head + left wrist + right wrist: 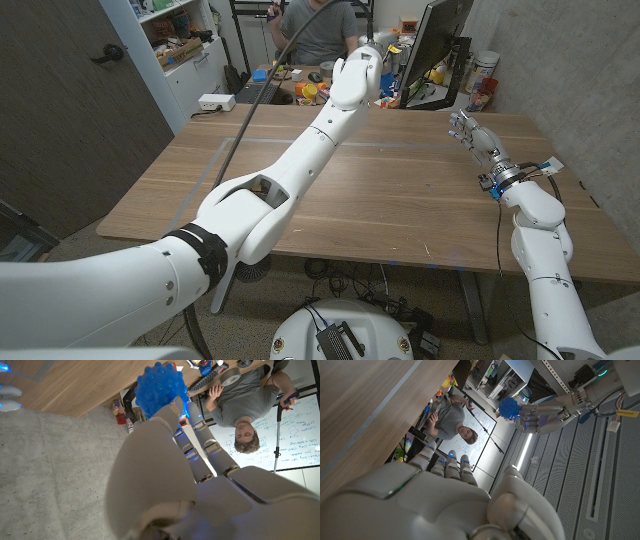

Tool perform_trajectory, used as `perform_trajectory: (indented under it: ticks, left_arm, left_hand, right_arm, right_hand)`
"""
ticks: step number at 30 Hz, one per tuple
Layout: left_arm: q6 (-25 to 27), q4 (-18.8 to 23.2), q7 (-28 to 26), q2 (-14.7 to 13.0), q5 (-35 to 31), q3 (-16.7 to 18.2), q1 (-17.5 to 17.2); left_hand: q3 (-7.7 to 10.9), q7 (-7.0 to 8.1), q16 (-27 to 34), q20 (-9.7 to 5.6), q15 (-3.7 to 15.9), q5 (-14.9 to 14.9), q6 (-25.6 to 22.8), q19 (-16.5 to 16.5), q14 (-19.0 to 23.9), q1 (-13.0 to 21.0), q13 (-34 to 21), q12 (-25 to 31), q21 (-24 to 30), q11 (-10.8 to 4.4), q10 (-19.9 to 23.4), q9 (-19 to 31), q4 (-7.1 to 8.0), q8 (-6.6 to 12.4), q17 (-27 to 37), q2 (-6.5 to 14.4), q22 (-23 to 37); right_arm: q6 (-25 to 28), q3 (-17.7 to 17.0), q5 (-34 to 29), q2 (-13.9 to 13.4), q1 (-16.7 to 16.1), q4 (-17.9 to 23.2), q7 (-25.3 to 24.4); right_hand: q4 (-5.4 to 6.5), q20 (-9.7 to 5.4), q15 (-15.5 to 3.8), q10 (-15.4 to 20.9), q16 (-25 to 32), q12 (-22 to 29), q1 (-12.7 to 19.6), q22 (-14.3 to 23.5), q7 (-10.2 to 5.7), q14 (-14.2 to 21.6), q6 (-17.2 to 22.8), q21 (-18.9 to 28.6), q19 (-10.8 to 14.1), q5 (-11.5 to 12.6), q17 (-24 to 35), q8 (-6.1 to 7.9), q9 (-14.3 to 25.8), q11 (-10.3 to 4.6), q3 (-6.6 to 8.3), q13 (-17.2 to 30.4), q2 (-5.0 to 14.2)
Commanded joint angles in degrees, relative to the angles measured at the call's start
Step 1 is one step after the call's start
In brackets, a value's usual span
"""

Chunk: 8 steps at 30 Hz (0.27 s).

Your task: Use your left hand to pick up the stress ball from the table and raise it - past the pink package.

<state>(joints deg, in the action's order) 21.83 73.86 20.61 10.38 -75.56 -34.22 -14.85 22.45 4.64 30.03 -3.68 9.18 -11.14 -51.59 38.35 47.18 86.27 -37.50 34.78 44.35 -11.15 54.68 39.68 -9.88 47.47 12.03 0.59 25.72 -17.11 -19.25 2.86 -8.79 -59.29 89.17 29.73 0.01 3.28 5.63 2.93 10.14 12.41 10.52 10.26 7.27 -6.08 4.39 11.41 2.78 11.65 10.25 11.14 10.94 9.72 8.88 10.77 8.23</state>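
1. Already your left hand (175,460) grasps the bumpy blue rubber stress ball (159,387) at its fingertips. The ball is well clear of the wooden worktop (400,190), carried high on the outstretched left arm (300,160).
2. Your right hand (478,135) holds nothing. Its fingers are apart and pointing forward, and it stands over the far right part of the worktop, well away from the ball.
3. I can't make out a pink package in any view, so I can't tell you whether the ball has passed it. Don't count the lift as done on height alone.
4. The hold looks like the weak spot. In the left wrist view the ball sits out at the ends of the fingers rather than deep in the palm, so a quick wrist turn or a slackened squeeze could let it pop free.
5. A person in a grey shirt (322,30) sits just behind the far edge, beside the dark monitor (440,45) and desk clutter. Pushing the arm further forward could bring the hand close to them.
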Motion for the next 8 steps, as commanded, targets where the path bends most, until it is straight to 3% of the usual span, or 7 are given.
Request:
perform_trajectory:
  ticks: [1,8]
  left_arm:
    - [-0.23,1.31,1.25,1.13,-2.24,1.22,-0.64]
    - [-0.31,1.00,1.22,1.21,-2.67,1.65,-1.02]
  left_hand:
    - [0.91,-2.02,0.87,-2.20,4.23,-0.20,-0.68,0.11,9.06,-0.49,-0.35,0.44,0.14,0.02,-0.05,0.36,0.43,0.35,20.20,-0.17,0.00]
    - [1.12,-1.85,0.88,-2.04,4.22,-0.28,-0.84,0.14,9.00,-0.42,-0.71,0.74,0.13,0.02,0.00,0.58,0.44,0.52,20.54,-0.35,-0.10]
  right_arm:
    - [-0.30,-0.04,0.02,-0.10,-0.01,-0.27,0.01]
    - [-0.18,0.04,-0.02,-0.16,-0.01,-0.32,0.08]
  right_hand:
    - [0.15,0.14,0.08,-0.30,0.01,-0.08,-0.27,0.25,2.30,-0.42,-0.39,-0.05,-0.22,-0.10,0.12,0.05,0.13,0.02,0.05,0.18,-0.20]
    - [0.16,0.16,0.10,-0.36,0.06,-0.08,-0.30,0.25,2.36,-0.46,-0.41,-0.05,-0.28,-0.10,0.11,0.05,0.13,0.12,0.06,0.18,-0.19]
